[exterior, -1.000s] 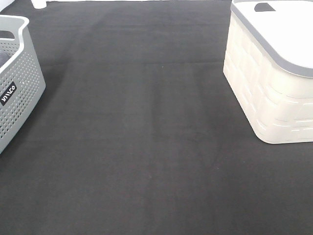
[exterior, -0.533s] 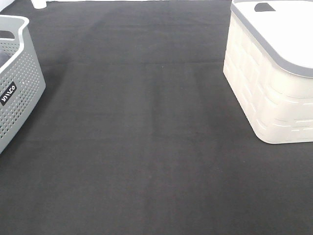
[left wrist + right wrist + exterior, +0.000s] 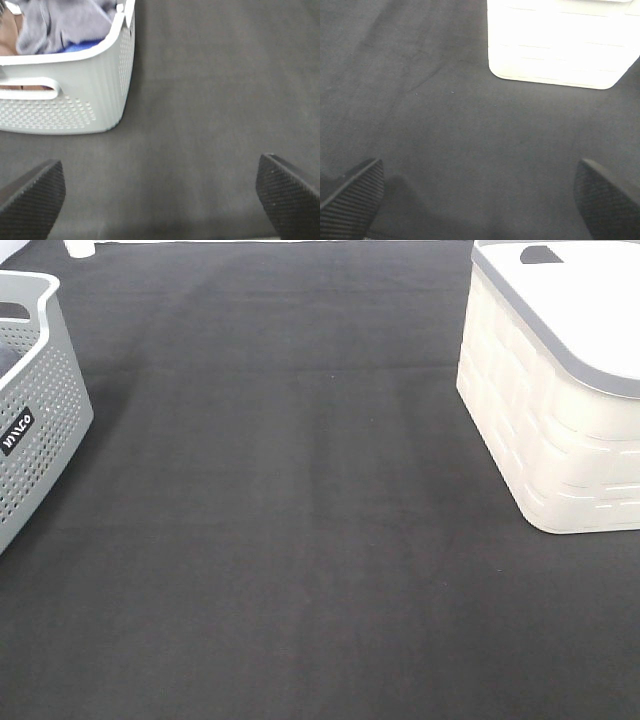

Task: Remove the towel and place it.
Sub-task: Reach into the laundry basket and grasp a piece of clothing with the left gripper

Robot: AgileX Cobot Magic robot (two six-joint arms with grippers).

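Observation:
A slate blue-grey towel (image 3: 65, 22) lies bunched inside the grey perforated basket (image 3: 75, 100), over something bright blue and something brown. The same basket (image 3: 35, 410) stands at the left edge of the high view, where its contents are hidden. My left gripper (image 3: 160, 192) is open and empty, high over the dark mat a short way from the basket. My right gripper (image 3: 480, 192) is open and empty over the mat, short of the cream bin (image 3: 560, 42). Neither gripper shows in the high view.
The cream bin (image 3: 560, 410) with a grey-rimmed white lid stands at the right of the high view. A dark mat (image 3: 300, 510) covers the table between the two containers. A small white object (image 3: 82, 247) sits at the far left edge.

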